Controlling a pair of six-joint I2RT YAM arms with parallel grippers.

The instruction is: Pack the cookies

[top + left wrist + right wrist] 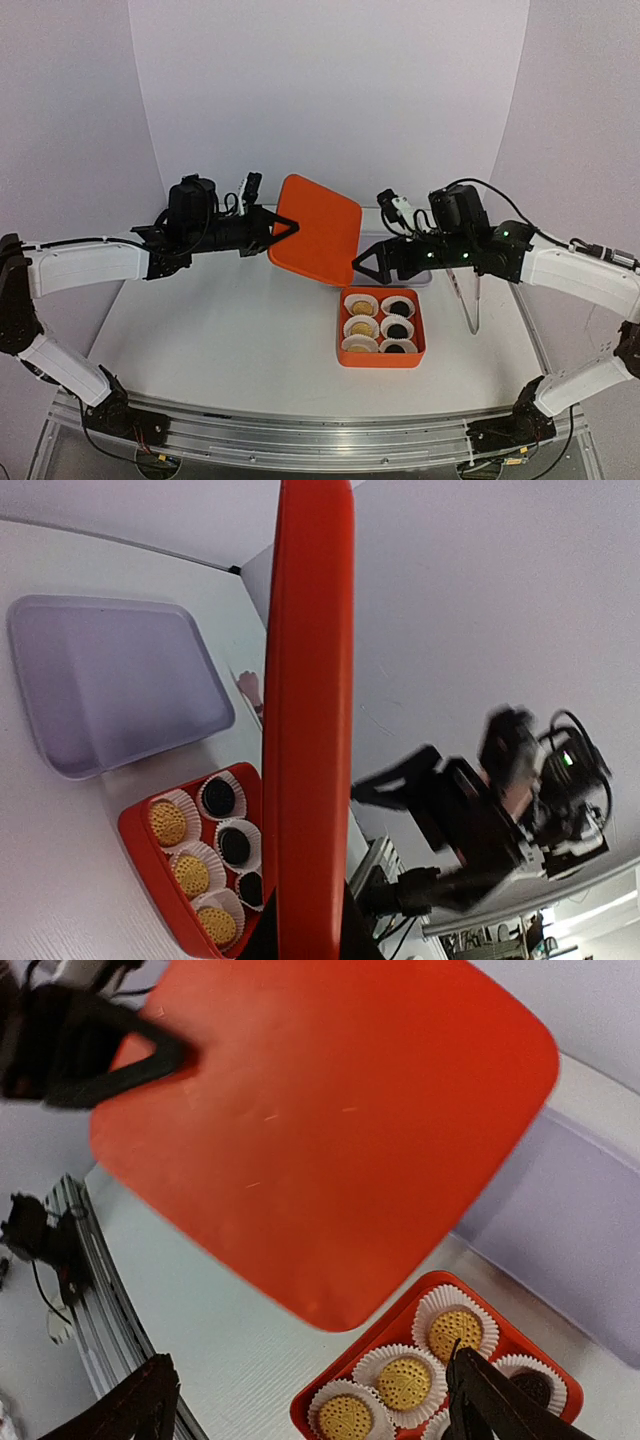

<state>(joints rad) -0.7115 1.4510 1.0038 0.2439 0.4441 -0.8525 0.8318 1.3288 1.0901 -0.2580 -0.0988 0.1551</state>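
Note:
Six cookies sit in white paper cups inside an orange box (pixel 345 352): golden cookies (pixel 358 326) fill the left column and dark cookies (pixel 397 328) the right. In the right wrist view the golden cookies (pixel 404 1383) lie just under me. An orange lid (pixel 318 228) hangs tilted in the air above and left of the box. My left gripper (pixel 288 228) is shut on the lid's left edge; its own view shows the lid (pixel 312 720) edge-on. My right gripper (pixel 362 265) stands open at the lid's lower right corner, its fingers (pixel 482 1400) spread wide and touching nothing.
A pale grey tray (pixel 110 690) lies on the white table behind the box and also shows in the right wrist view as the grey tray (pixel 580 1220). A metal rail (pixel 300 435) runs along the table's near edge.

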